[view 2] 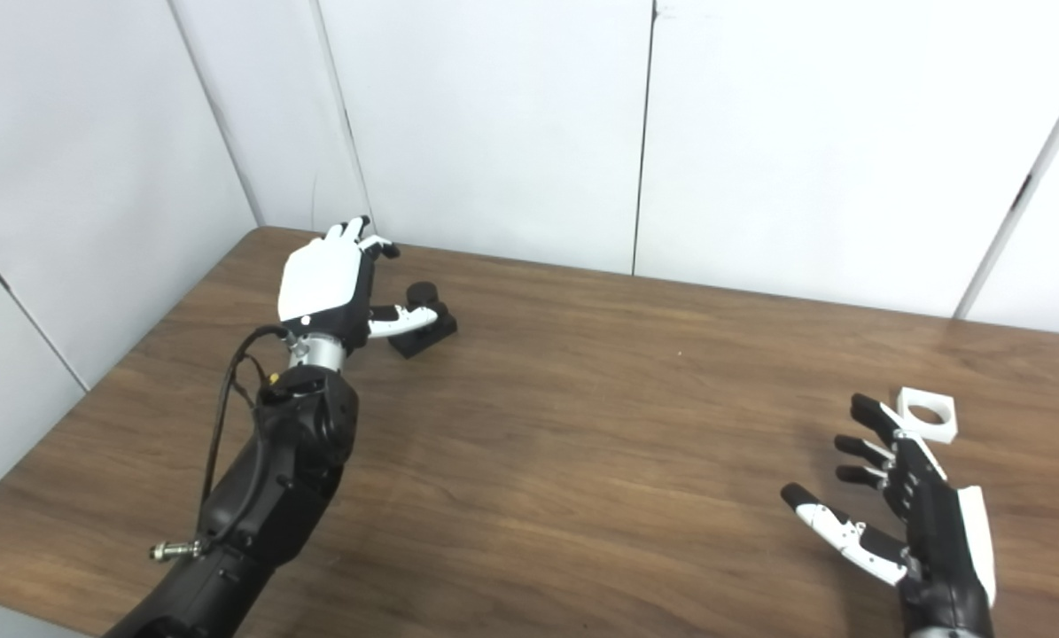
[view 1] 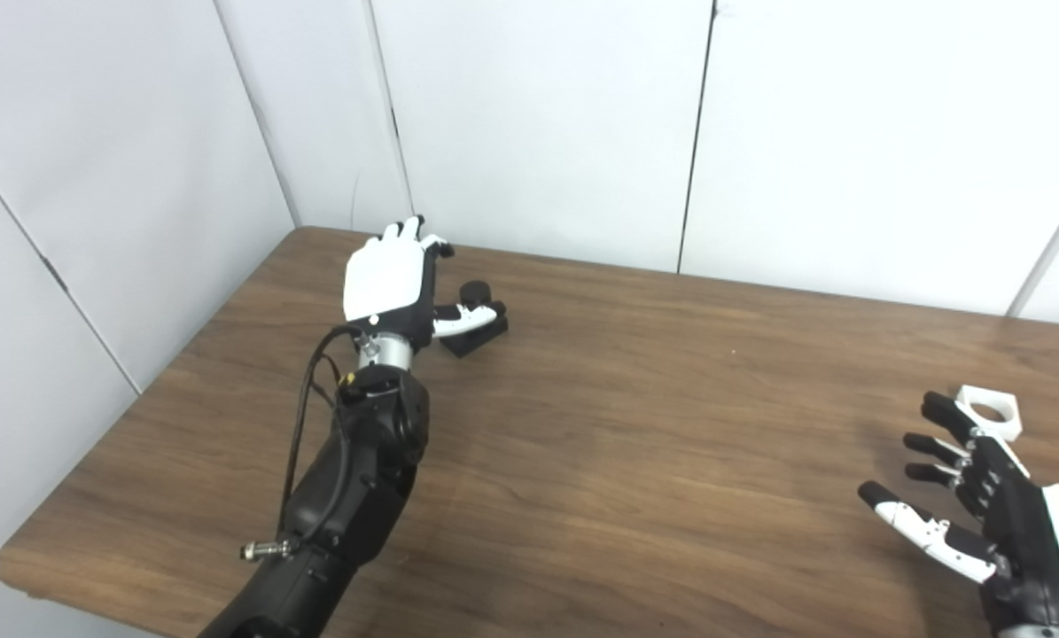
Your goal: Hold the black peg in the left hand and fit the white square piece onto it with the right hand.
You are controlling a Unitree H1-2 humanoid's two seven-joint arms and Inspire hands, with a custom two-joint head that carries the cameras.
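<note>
The black peg (view 1: pixel 476 321), a short round post on a black base, rests on the brown table (view 1: pixel 635 425) at the far left. My left hand (view 1: pixel 392 283) is beside it with fingers apart; its thumb reaches across the peg's base and I cannot tell whether it touches. The white square piece (view 1: pixel 990 411) with a round hole lies flat on the table at the right. My right hand (view 1: pixel 972 496) is open just in front of it, fingertips close to its near edge, holding nothing.
White wall panels (view 1: pixel 538 124) stand along the back and left edges of the table. The table's near edge runs along the bottom left.
</note>
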